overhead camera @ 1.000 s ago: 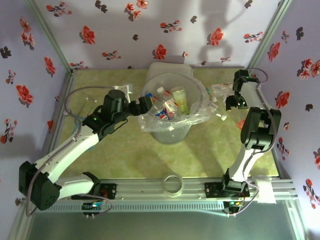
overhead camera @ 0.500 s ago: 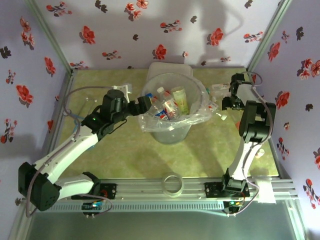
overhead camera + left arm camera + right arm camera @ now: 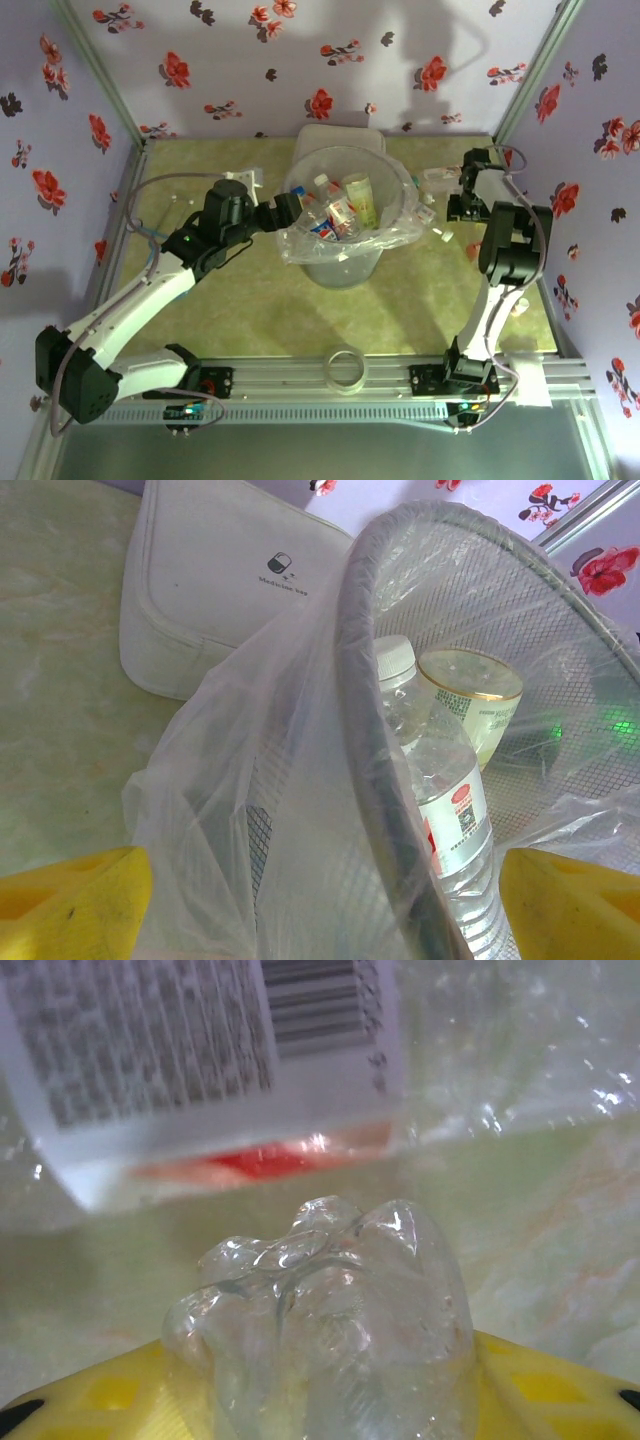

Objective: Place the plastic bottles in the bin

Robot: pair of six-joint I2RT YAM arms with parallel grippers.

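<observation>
The bin (image 3: 345, 262) stands mid-table, its bag (image 3: 230, 810) draped over the rim (image 3: 365, 730). Several plastic bottles (image 3: 340, 208) lie inside it; one has a white cap and a red label (image 3: 445, 790). My left gripper (image 3: 292, 210) is at the bin's left rim, open, with its yellow fingers (image 3: 70, 905) wide apart on either side of rim and bag. My right gripper (image 3: 456, 207) is low, to the right of the bin, shut on a clear bottle (image 3: 325, 1330) whose base pokes out between the yellow fingers (image 3: 545, 1390). A red-and-white labelled bottle (image 3: 200, 1060) lies just beyond it.
A white rounded-square box (image 3: 220, 590) sits behind the bin (image 3: 335, 135). A small clear ring (image 3: 346, 368) rests on the front rail. More clear plastic (image 3: 437, 180) lies by the right wall, which is close to the right arm.
The right arm's gripper has come down a little and closed on a bottle. The left arm has hardly moved.
</observation>
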